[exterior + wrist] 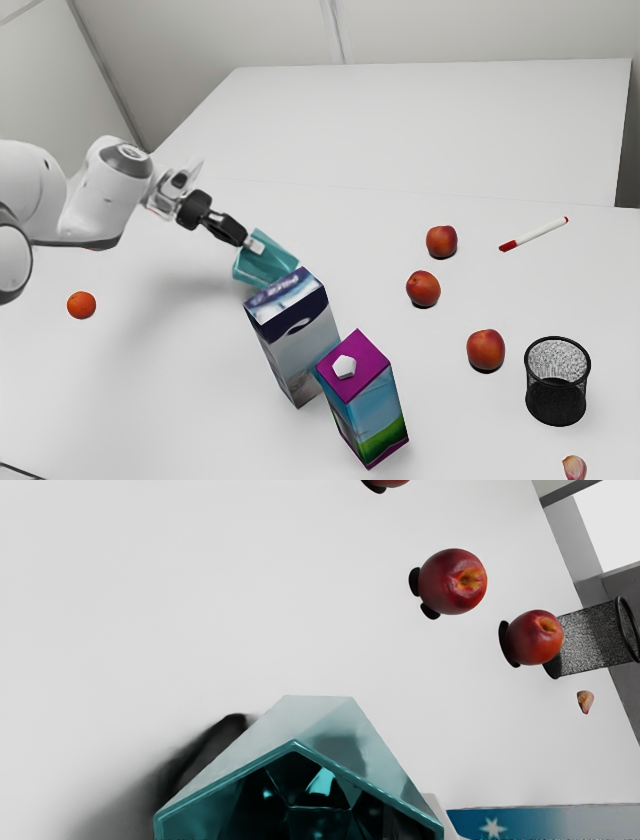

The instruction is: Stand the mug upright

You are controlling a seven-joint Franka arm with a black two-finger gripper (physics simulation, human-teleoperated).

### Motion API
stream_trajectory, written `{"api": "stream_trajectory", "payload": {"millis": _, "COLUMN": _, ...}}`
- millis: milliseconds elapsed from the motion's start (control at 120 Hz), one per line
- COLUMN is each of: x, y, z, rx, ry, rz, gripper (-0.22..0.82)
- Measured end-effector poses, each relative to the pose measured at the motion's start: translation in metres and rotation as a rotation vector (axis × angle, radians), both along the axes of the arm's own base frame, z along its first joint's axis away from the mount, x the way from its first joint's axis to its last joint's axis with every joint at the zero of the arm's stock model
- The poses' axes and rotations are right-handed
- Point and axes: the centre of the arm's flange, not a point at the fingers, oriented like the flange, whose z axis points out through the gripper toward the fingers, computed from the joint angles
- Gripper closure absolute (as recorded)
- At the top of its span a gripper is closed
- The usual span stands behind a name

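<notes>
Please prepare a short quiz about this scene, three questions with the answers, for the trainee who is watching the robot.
1. True or false: the teal mug is tilted.

2. Which one stands directly beside the carton with the magenta top?
A) the mesh holder
B) the carton with the dark blue top
C) the marker

3. Not counting the orange fruit, how many red fruits are on the table?

Key: 1. True; 2. B; 3. Three.

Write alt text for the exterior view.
A robot arm reaches from the exterior view's left, its black gripper at a tilted teal mug. Two cartons stand nearby; the table also holds an orange fruit, three reddish fruits, a marker, a mesh cup and a garlic clove.
</notes>
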Motion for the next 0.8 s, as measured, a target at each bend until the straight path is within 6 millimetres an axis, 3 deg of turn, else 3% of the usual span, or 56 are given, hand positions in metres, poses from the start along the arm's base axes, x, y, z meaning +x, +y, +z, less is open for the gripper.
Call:
{"api": "stream_trajectory", "payload": {"millis": 167, "x": 0.006, "y": -0.032, "z": 0.030, "rx": 0.190, "ry": -0.062, "rz": -0.091, "gripper": 0.78}}
{"api": "stream_trajectory", "payload": {"millis": 517, "x": 0.010, "y": -0.099, "z": 0.050, "rx": 0.627, "ry": -0.125, "rz": -0.222, "gripper": 0.79}}
{"api": "stream_trajectory", "payload": {"millis": 800, "x": -0.004, "y": -0.135, "z": 0.036, "rx": 0.766, "ry": -0.093, "rz": -0.189, "gripper": 0.79}}
